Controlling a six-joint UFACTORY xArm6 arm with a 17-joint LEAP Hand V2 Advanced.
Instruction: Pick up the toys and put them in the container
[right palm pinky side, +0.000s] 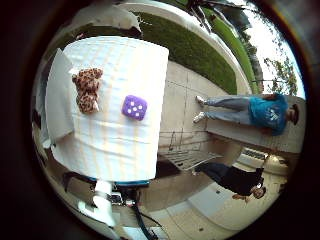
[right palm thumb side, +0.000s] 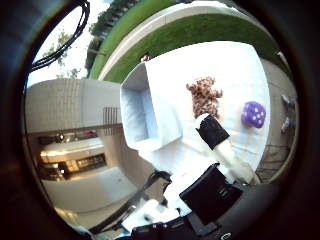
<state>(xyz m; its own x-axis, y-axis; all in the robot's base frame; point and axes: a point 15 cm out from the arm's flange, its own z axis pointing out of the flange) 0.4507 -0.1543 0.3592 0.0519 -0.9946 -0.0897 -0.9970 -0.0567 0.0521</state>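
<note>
A brown spotted plush toy (right palm pinky side: 87, 90) lies on the white-covered table (right palm pinky side: 115, 145). A purple die with white dots (right palm pinky side: 134, 107) sits on the cloth a short way from it. A white open-topped container (right palm thumb side: 137, 112) stands at the table's edge beside the plush toy, and nothing shows inside it. My right hand (right palm thumb side: 220, 150) hovers well above the table and touches nothing. One white finger with a black tip (right palm thumb side: 212, 131) reaches out straight toward the plush toy, and the hand holds nothing.
The table stands outdoors on concrete paving (right palm pinky side: 185, 85). A strip of grass (right palm pinky side: 195, 50) runs beyond it. A metal grate (right palm pinky side: 190, 157) lies on the pavement near the table. A light building wall (right palm thumb side: 60, 100) rises on the container's side.
</note>
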